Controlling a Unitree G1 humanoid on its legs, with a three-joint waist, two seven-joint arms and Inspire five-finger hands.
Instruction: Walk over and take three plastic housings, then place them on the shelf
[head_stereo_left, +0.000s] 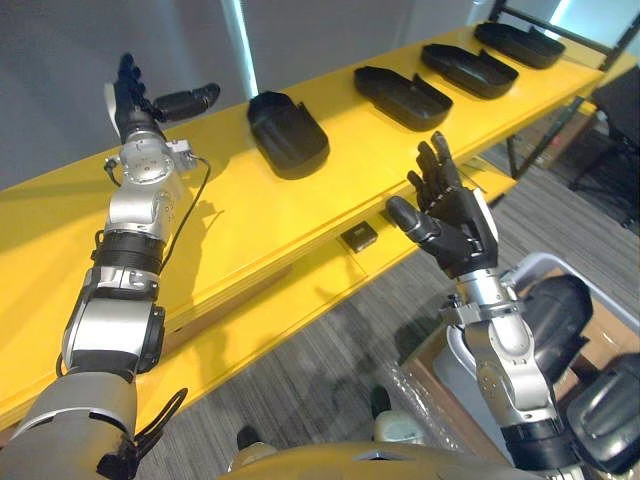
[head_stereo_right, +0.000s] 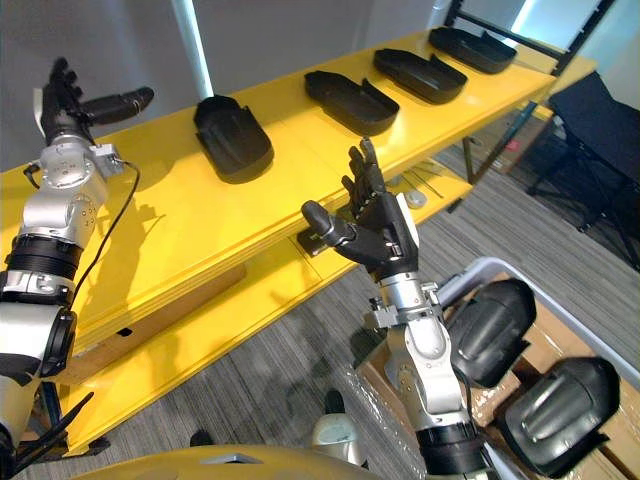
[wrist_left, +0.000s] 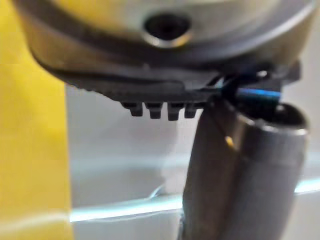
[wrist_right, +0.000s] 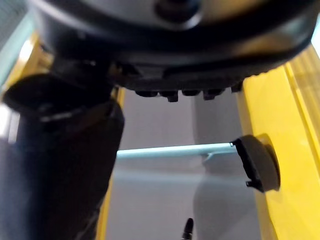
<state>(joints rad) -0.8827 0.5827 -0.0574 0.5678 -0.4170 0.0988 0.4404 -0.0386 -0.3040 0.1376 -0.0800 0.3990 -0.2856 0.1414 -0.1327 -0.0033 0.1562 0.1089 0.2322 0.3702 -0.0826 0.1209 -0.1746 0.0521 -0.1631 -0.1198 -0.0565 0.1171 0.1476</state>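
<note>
Here, 4 black housings (head_stereo_left: 288, 133) on yellow shelf (head_stereo_left: 260, 210), 2 more in bin (head_stereo_right: 470, 268), left hand (head_stereo_left: 130, 95) spread, right hand (head_stereo_left: 465, 225) spread

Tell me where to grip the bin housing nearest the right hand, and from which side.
Across its narrow width, from above, with the right hand: thumb on one long edge, fingers on the other. The housing lies domed side up in the bin, so its smooth top offers no hold; the side edges likely do.

four black housings (head_stereo_left: 288, 132) lie spaced along the yellow shelf (head_stereo_left: 260, 215).
</note>
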